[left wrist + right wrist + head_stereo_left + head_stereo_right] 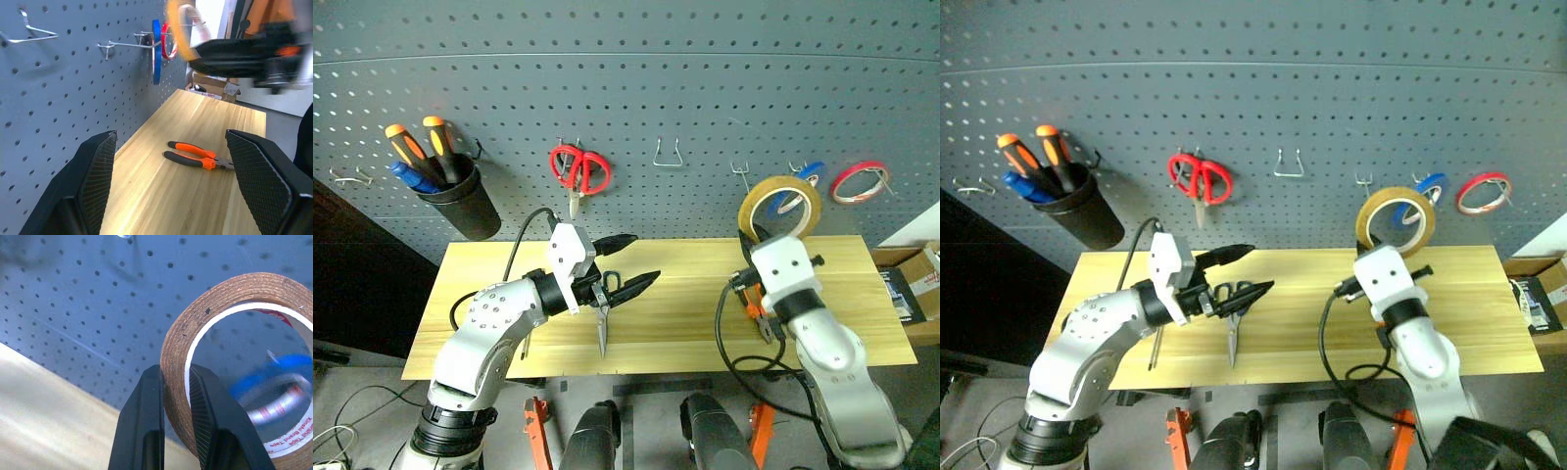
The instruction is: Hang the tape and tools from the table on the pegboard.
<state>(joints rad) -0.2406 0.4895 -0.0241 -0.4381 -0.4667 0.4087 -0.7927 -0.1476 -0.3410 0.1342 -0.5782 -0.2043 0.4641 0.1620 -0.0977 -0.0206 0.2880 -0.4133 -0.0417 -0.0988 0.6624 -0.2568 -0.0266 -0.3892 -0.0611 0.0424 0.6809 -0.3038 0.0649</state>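
The pegboard (626, 88) stood just beyond both pincers, its hooks small targets against that big dark panel. Below them ran the wooden table (685, 255), where the remaining tools lay.

The right pincer (175, 396) was clenched on the rim of the tan tape roll (779, 208), holding it upright in front of the board, above the table. Its grip covered only a narrow bite of the ring's edge, so I judged the roll could twist or slip free if it bumped a hook off-centre. Just past the roll, a bare double hook (740, 173) stuck out, and beside that hung the blue tape ring (810, 176) and the red tape ring (860, 181). A push too far toward those could knock them off or land the tan roll on an occupied peg.

The left pincer (625, 261) stood released and empty, jaws wide, hovering above the blue-handled scissors (602, 311), which lay flat on the table beneath it. Descending carelessly, it might shove the scissors rather than straddle them.

The orange-and-black pliers (198, 156) lay on the table below the right pincer, near its trailing cable (729, 338); the cable dragging across them looked a possible snag.
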